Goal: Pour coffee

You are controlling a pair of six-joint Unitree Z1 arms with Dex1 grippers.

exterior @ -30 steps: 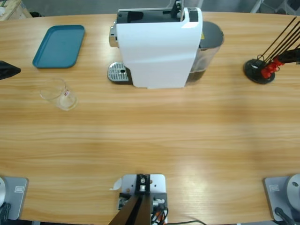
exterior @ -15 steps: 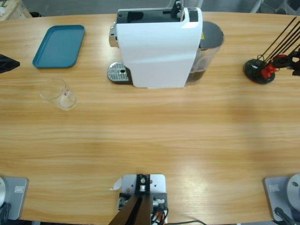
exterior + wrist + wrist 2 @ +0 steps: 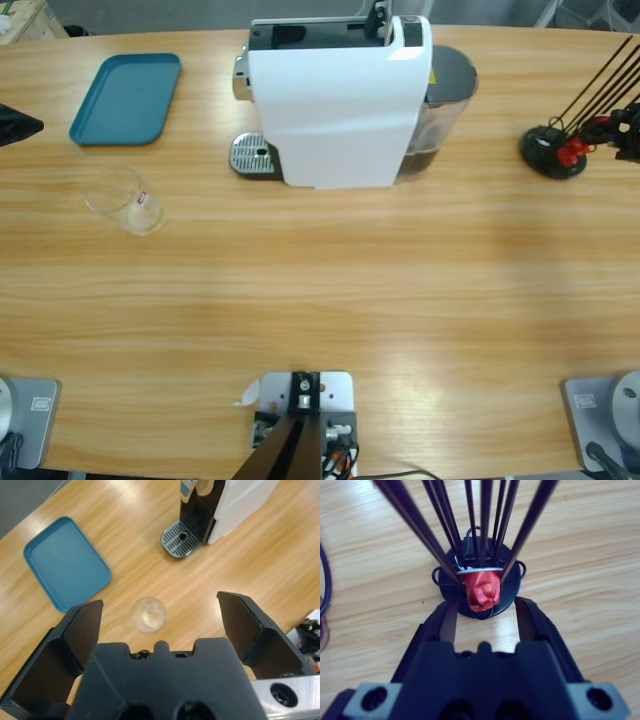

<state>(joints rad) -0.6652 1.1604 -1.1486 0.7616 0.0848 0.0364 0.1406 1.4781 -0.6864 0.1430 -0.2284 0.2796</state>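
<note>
Both jaws spread: my left gripper (image 3: 159, 625) hangs high over the glass cup (image 3: 148, 614); right gripper (image 3: 483, 614) brackets the red capsule (image 3: 482, 590), not gripping.

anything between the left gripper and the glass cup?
Nothing: in the left wrist view only bare table separates the open left gripper from the glass cup.

Long wooden table (image 3: 320, 290), blue tray (image 3: 126, 98), clear glass cup (image 3: 122, 200), white coffee machine (image 3: 340, 100), black capsule rack (image 3: 553, 150)

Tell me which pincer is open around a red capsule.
The right pincer: its open jaws flank the crumpled red foil capsule in the black wire rack. The left pincer hangs open above the small clear glass cup.
</note>
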